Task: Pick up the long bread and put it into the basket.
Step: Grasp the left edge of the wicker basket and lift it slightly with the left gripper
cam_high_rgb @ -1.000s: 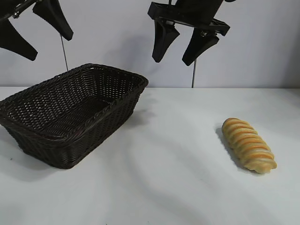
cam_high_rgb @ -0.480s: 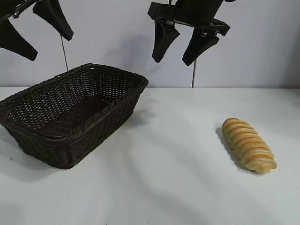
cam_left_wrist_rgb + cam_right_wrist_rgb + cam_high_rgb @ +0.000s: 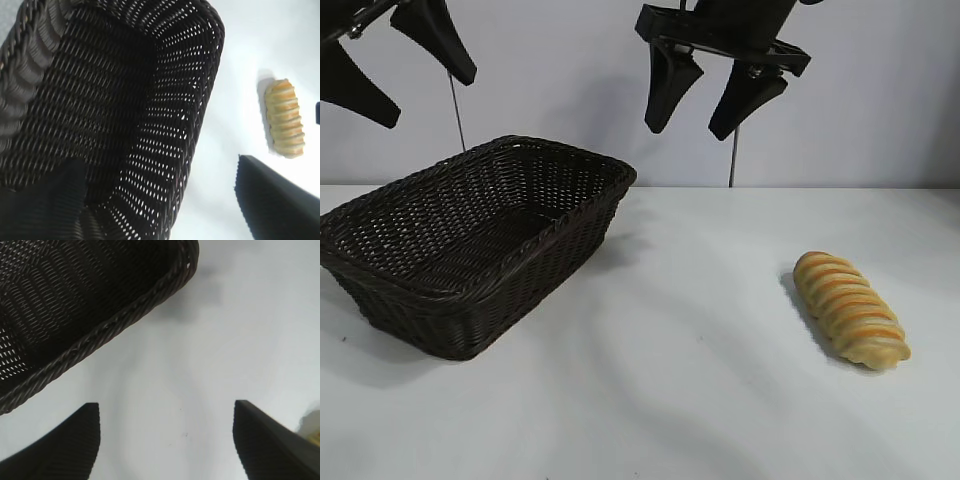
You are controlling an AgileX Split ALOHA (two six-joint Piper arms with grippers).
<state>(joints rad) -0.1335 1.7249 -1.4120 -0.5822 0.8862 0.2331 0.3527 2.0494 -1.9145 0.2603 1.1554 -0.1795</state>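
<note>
nothing done yet: the bread (image 3: 850, 310) lies on the desk (image 3: 700, 380), the basket (image 3: 390, 275) empty, both grippers, left (image 3: 395, 65) and right (image 3: 705, 100), high with jaws wide and holding nothing.

Bright, even light; soft shadows, wrist views perhaps hazy.

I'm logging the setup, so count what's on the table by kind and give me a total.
Long bread: 1
Basket: 1
Total on the table: 2
</note>
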